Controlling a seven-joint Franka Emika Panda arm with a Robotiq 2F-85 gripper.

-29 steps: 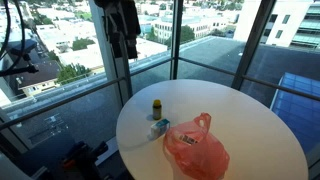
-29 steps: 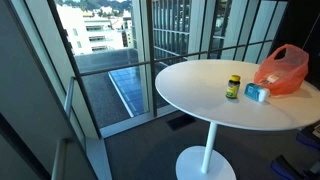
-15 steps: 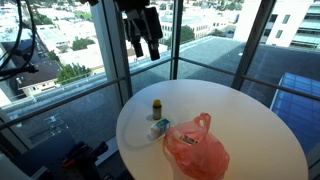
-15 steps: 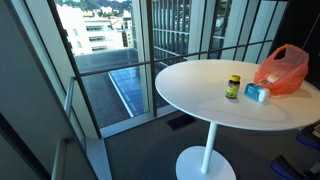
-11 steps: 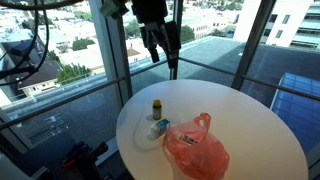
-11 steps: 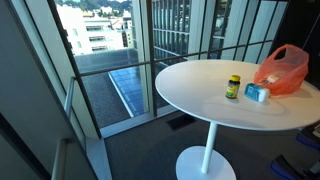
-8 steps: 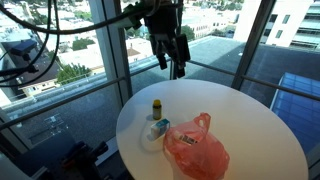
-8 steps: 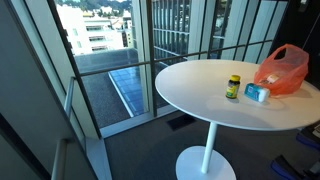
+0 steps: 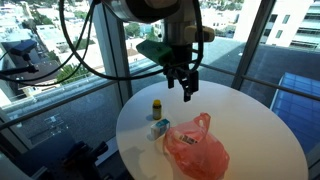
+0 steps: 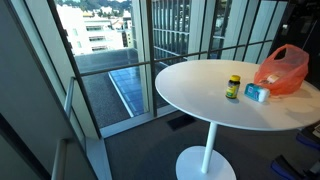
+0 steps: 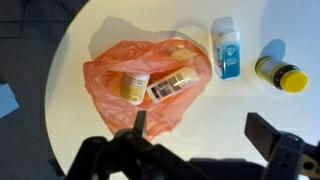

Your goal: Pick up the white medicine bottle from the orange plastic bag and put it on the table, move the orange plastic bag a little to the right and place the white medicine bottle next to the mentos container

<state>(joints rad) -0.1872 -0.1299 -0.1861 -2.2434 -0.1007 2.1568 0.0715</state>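
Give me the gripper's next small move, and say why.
Probably lower toward the mouth of the bag, centring on the white bottle. The gripper hangs open above the table, touching nothing. The bottle lies inside the bag beside another item, so the gripper likely has to descend before it can close.

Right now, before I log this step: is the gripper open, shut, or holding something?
Gripper: open, holding nothing.
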